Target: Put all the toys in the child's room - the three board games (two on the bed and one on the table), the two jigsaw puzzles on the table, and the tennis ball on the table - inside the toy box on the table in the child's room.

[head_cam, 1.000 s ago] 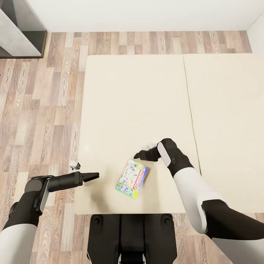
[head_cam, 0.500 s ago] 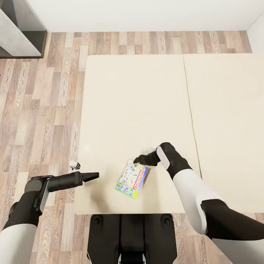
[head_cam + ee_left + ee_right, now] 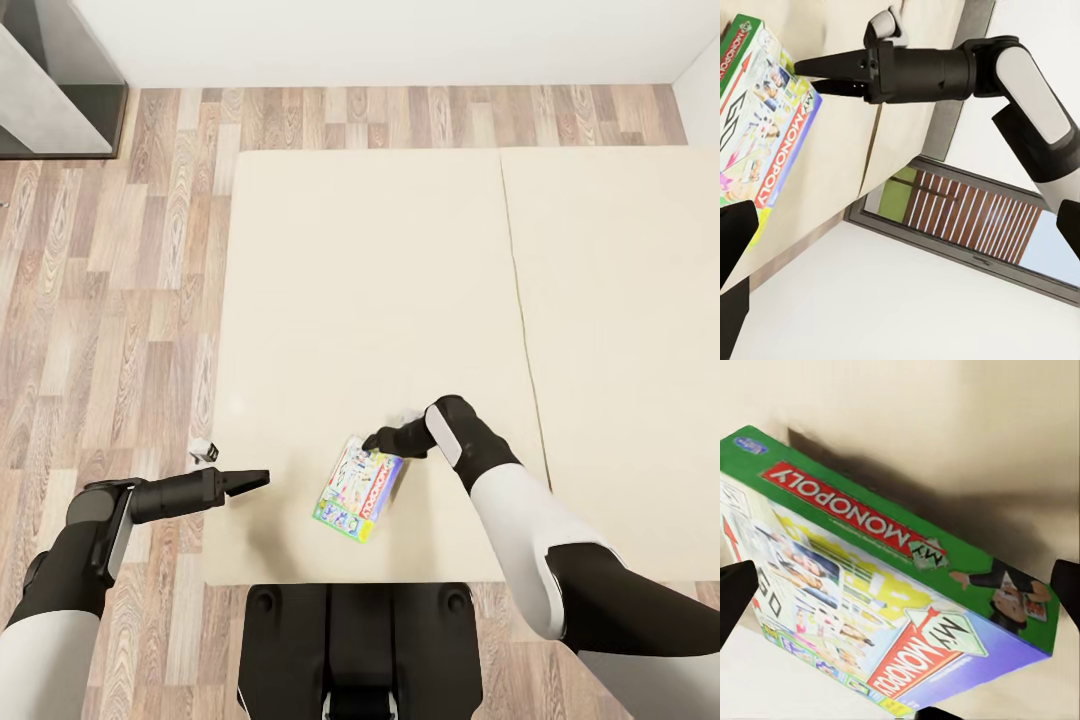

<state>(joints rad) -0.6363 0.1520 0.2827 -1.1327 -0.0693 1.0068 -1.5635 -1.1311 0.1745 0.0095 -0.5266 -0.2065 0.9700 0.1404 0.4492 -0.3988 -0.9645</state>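
Right now, board game vs my right gripper: my right gripper (image 3: pixel 373 440) sits at the far corner of the board game (image 3: pixel 358 488), tips just at its far short edge; whether they touch it I cannot tell.
Right gripper state: in the left wrist view its two fingers (image 3: pixel 832 69) lie close together with a thin gap between them, nothing clamped; in the right wrist view the dark fingertips stand at either side of the box (image 3: pixel 881 607).
Board game place: flat on the bed (image 3: pixel 380 250), on the mattress half left of the seam, near the bed's near edge, just in front of my trunk.
Board game vs my left gripper: my left gripper (image 3: pixel 258 480) hovers beside the bed's left edge, well apart from the box, pointing toward it; fingers stand wide apart, holding nothing.
Long axis: runs diagonally, from the near-left end up to the far-right end by my right gripper.
Looks: thin rectangular box, green side band with red "My Monopoly" lettering, white top with cartoon pictures, blue and yellow patches.
Surroundings: wood-plank floor (image 3: pixel 120 260) left of the bed.
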